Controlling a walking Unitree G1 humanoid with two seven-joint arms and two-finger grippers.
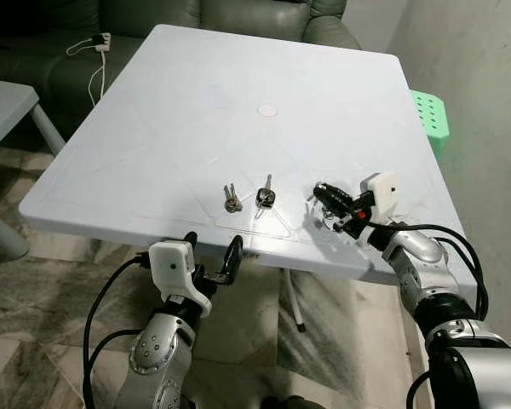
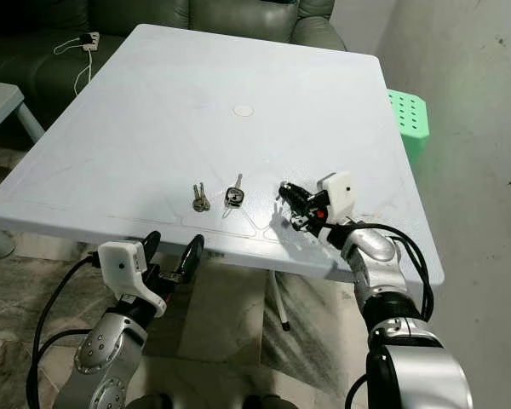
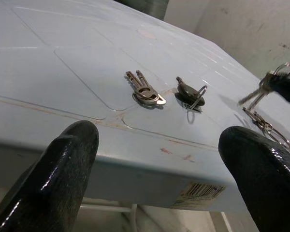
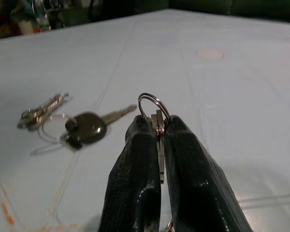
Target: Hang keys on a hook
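Keys [image 4: 158,126] sit clamped in the right gripper [image 1: 328,198]; two more sets [image 1: 232,201] [image 1: 266,197] lie left; left gripper [image 1: 213,253] spread.

A pale blue plastic table [image 1: 196,111] stands on marble-patterned floor [image 1: 34,298] before a dark green sofa [image 1: 238,15].

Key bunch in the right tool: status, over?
Right tool shut on key bunch, above white table. Left tool open, idle at table's near edge. Black-headed key and silver keys lie on table. No hook seen.
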